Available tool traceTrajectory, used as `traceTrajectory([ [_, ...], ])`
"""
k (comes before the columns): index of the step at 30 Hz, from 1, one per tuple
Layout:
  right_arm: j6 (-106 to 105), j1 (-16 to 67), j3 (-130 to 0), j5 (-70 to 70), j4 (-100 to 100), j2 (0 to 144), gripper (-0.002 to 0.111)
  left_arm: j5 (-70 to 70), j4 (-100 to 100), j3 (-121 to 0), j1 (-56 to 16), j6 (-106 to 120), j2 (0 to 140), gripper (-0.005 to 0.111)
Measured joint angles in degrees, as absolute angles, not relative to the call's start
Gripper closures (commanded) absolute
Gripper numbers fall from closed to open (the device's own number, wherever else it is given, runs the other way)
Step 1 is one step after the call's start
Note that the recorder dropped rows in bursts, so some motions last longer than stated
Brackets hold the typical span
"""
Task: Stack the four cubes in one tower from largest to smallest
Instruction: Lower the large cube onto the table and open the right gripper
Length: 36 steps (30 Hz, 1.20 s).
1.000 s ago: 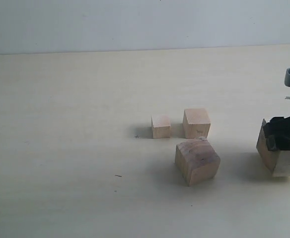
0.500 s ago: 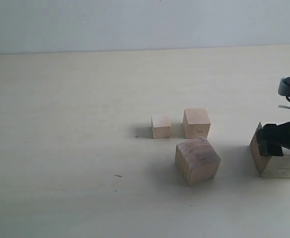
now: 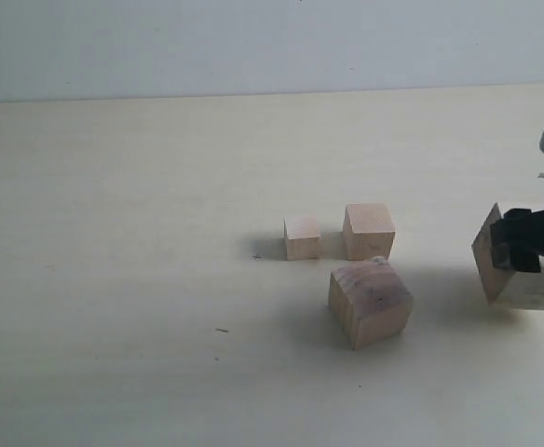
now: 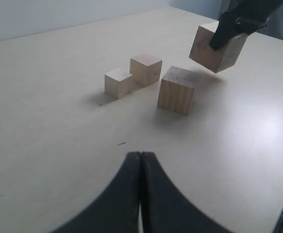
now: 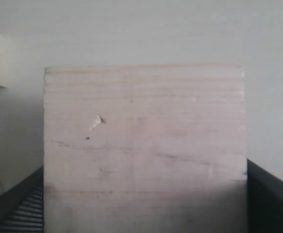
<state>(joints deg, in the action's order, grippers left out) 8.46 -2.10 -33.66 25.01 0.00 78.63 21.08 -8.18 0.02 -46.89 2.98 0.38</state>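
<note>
- the largest cube (image 3: 539, 291) is clamped between the fingers of the right gripper (image 3: 531, 244). it hangs tilted, just clear of the table (image 3: 114, 279), at the far right and well apart from the others.
- the second-largest cube (image 3: 370, 303) rests on the table near the middle, turned at an angle.
- the third cube (image 3: 369, 231) stands just behind it. i cannot tell whether the two touch.
- the smallest cube (image 3: 302, 237) sits just beside the third cube, with a narrow gap between them.
- the left gripper (image 4: 140, 167) hovers over bare table with its fingers pressed together on nothing.
- no tower is begun, and the base block is the one in hand.
- risk: the block is held skewed, so it may land on an edge, then rock or twist into a crooked base. a heavy block could also pivot in the grip. carried toward the middle, it might knock the second-largest cube.
- the left wrist view shows the gap and shadow under the held block. the right wrist view is filled by its wood face and hides that gap. the exterior view cuts the block off at the frame edge.
</note>
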Motion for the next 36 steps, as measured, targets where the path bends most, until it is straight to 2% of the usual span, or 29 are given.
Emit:
traceTrajectory([
  [11, 8.46, -2.1, -33.66, 27.81, -0.4, 75.11, 0.034, 21.08, -8.18, 0.02, -46.89, 2.98, 0.38, 0.107],
  [29, 8.15, -2.1, -33.66, 24.97, -0.51, 85.69, 0.034, 21.08, -8.18, 0.02, -46.89, 4.28, 0.38, 0.107],
  [36, 8.15, -2.1, -33.66, 24.04, 0.0, 85.92, 0.026, 21.08, -8.18, 0.02, -46.89, 4.49, 0.38, 0.107],
])
